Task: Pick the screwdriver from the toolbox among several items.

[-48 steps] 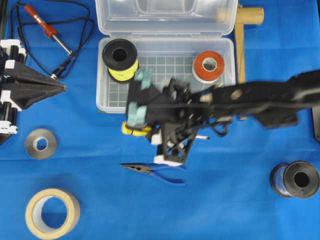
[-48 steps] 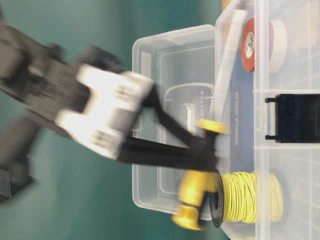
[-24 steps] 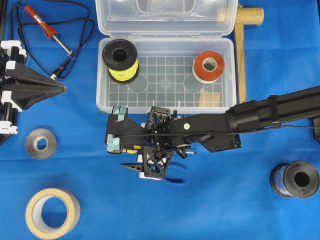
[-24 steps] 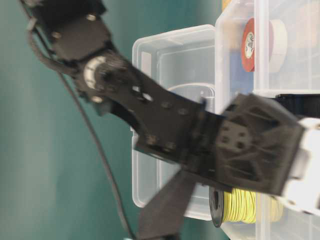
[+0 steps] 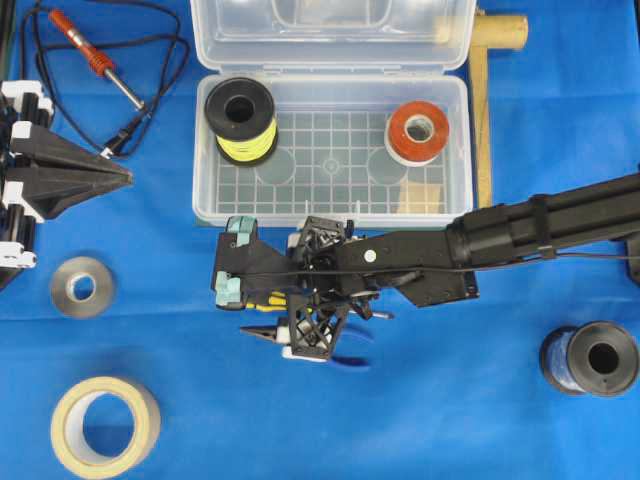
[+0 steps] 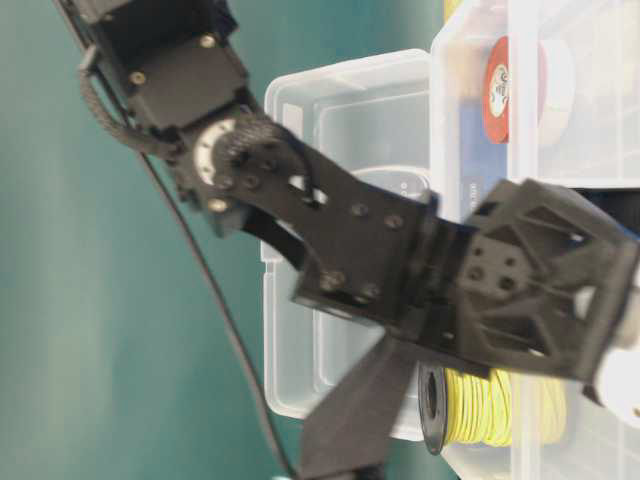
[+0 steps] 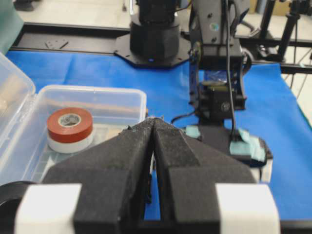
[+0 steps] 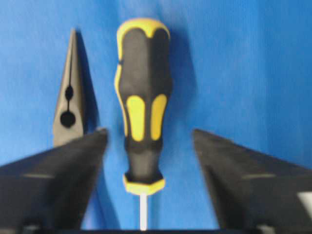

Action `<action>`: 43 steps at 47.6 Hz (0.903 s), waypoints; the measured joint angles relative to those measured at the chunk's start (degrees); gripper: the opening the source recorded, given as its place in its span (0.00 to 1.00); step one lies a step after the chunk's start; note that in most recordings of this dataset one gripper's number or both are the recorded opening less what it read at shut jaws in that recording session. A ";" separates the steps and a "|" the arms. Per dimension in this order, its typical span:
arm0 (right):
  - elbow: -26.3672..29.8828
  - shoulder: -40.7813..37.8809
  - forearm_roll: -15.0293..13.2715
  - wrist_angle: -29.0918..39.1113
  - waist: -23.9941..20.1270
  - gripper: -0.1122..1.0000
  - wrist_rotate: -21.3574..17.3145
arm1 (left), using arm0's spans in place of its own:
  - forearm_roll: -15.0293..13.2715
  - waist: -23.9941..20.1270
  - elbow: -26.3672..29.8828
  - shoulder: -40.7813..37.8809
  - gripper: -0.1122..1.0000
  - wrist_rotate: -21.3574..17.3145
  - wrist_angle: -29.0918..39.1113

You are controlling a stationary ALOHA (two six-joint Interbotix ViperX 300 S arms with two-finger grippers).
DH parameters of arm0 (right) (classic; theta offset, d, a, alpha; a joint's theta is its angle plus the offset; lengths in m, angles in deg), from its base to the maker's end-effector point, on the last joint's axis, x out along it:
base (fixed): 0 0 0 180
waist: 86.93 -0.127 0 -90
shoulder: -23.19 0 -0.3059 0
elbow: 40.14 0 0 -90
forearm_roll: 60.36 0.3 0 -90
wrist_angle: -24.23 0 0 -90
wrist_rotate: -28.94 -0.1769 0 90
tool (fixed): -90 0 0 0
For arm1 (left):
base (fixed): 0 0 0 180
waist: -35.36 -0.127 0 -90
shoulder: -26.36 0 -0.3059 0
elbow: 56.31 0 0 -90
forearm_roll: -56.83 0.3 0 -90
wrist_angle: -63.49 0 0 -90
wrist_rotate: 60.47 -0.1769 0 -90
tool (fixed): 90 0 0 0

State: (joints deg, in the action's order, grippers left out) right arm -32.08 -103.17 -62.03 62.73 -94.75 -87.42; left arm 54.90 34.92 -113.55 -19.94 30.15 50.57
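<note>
The screwdriver [image 8: 142,112], yellow-and-black handle and thin silver shaft, lies on the blue cloth just in front of the toolbox [image 5: 205,150]; only a bit of yellow shows under the arm in the overhead view [image 5: 262,297]. My right gripper [image 8: 147,132] is open, with one jaw on each side of the handle and clear of it; from overhead it hangs over the cloth [image 5: 238,265]. The toolbox holds the yellow wire spool [image 5: 240,120], the orange-and-white tape roll [image 5: 417,132] and the wooden block [image 5: 420,195]. My left gripper [image 5: 125,175] is shut and empty at the far left [image 7: 154,121].
Blue-handled pliers [image 5: 345,352] lie right beside the screwdriver, their nose [image 8: 68,107] next to one jaw. A soldering iron [image 5: 90,52] with its cord, a grey roll [image 5: 82,287], a masking tape roll [image 5: 104,426], a blue wire spool [image 5: 590,358] and a wooden mallet [image 5: 483,90] surround the box.
My right gripper has swung from the toolbox's front edge out and down over the cloth, and the yellow handle has shifted toward the pliers. In the last half second it barely moved. The left arm is still.
</note>
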 measured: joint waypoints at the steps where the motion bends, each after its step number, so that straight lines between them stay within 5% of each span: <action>1: 0.09 0.79 0.00 0.53 0.09 0.82 0.00 | -0.09 0.00 0.00 0.00 0.10 0.00 0.00; 10: -0.53 10.02 -1.67 5.01 0.09 0.76 0.00 | -0.09 0.00 0.00 0.00 0.10 0.09 0.70; 20: -6.94 24.79 -8.17 7.03 -1.49 0.76 -0.35 | -0.18 0.00 -0.09 0.18 0.10 0.09 0.79; 29: -20.13 39.20 -13.18 0.18 -3.43 0.76 -2.99 | -0.18 0.00 -0.09 0.35 0.10 0.09 0.88; 43: -41.84 61.88 -16.00 -11.51 -3.34 0.76 -6.50 | -0.18 0.09 0.00 0.35 0.10 0.09 0.88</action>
State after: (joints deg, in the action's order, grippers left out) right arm -73.92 -41.30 -78.02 51.21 -98.09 -93.93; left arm 54.72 35.01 -113.55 -19.59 30.23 51.45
